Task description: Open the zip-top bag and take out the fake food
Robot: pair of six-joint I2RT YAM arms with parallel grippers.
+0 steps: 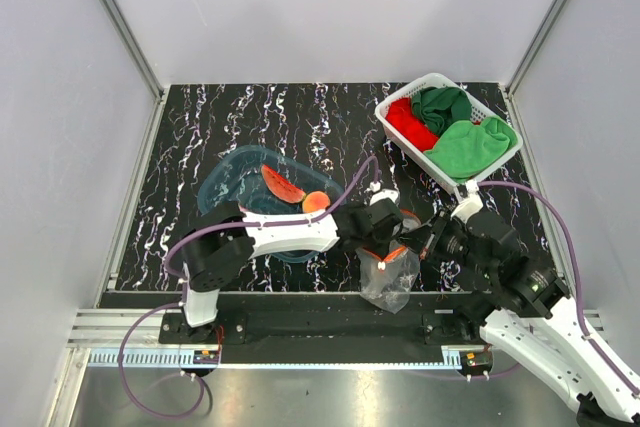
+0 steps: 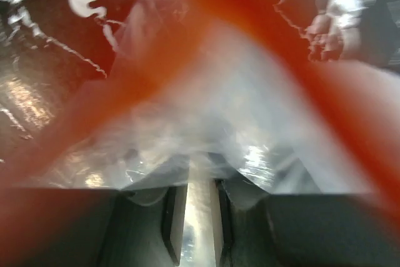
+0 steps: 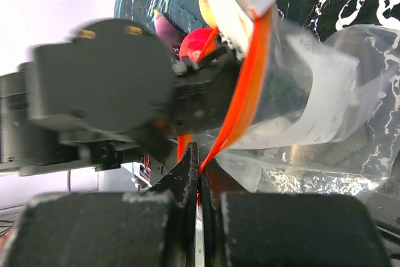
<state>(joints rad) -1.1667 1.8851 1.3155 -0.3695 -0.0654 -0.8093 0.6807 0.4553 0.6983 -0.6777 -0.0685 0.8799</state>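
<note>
The left gripper (image 2: 195, 214) is part open and the right gripper (image 3: 199, 170) is clamping a lip of the zip-top bag (image 1: 390, 282), sagging just below and between them (zip strip (image 3: 248, 85) feeding into the right pinch). Pulling too briskly is risking the film slipping free.

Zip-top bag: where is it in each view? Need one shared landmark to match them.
Top external: bag low in the picture, just right of centre.
Left wrist: bag fills the middle, blurred and very close.
Right wrist: bag in the right half, clear film.
Shared landmark: its orange zip strip, the blurred arch in left wrist, the curved band at centre in right wrist.
</note>
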